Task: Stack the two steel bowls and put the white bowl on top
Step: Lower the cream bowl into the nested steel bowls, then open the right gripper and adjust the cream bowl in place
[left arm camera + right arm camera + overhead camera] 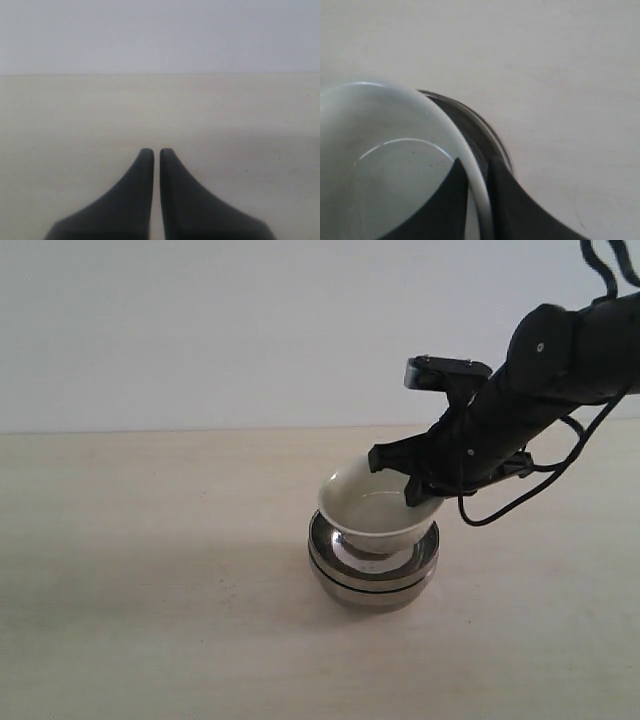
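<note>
So the right gripper [418, 495] is clamped on the rim of the white bowl [370, 510], one finger inside and one outside, with only the thickness of the wall between them. The left gripper [156, 152] is pretty much closed, just a thin slit between its fingers and nothing in it, sitting over bare bench [75, 110].

The white bowl is glossy cream and empty, right over the steel bowls [370, 575]. Its lower part sits down inside the top one's rim, though I can't tell if the foot actually touches. The steel bowls are nested one in the other, shiny, with a dark seam line around the side. The whole stack is about mid-bench, well in from the far edge.

The right wrist view shows the pinch on the rim up close [475, 165], but only a dark sliver of the steel bowls [485, 135]. The exterior view shows the full stack. The left wrist view has no bowls in it.
</note>
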Robot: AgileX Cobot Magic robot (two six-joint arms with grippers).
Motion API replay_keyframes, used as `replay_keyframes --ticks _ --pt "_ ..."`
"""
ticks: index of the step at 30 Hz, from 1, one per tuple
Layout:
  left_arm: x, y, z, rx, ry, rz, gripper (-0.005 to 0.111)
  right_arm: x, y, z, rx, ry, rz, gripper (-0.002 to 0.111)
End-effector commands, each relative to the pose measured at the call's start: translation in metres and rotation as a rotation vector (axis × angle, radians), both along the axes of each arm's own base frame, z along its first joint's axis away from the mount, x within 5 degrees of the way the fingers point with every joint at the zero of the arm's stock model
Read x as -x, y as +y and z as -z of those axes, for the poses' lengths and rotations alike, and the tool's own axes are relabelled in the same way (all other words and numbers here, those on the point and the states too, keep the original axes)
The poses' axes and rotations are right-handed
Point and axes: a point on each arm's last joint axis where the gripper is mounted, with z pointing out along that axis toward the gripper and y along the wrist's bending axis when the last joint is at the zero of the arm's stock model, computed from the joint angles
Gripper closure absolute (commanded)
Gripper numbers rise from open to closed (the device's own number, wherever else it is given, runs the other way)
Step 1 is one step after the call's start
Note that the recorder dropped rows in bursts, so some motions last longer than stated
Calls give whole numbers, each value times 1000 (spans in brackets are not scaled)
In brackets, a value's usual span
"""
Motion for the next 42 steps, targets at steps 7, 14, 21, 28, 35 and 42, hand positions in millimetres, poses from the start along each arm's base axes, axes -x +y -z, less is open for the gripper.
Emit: replay_keyframes --ticks 7,14,21,28,35,42 --pt "0 0 1 -8 0 -3 103 -5 6 9 -1 -36 6 108" --pt "0 0 1 -8 0 -3 103 -6 7 27 28 20 -6 108" --pt "0 0 1 -8 0 -3 103 -8 7 27 29 -1 -9 108" --pt "0 0 1 -8 0 -3 103 -7 7 27 29 8 -17 91" --pt "0 0 1 -8 0 -3 103 -7 7 22 43 -20 -53 54" --pt "0 0 1 -8 0 -3 103 -3 5 -12 21 -130 -69 55"
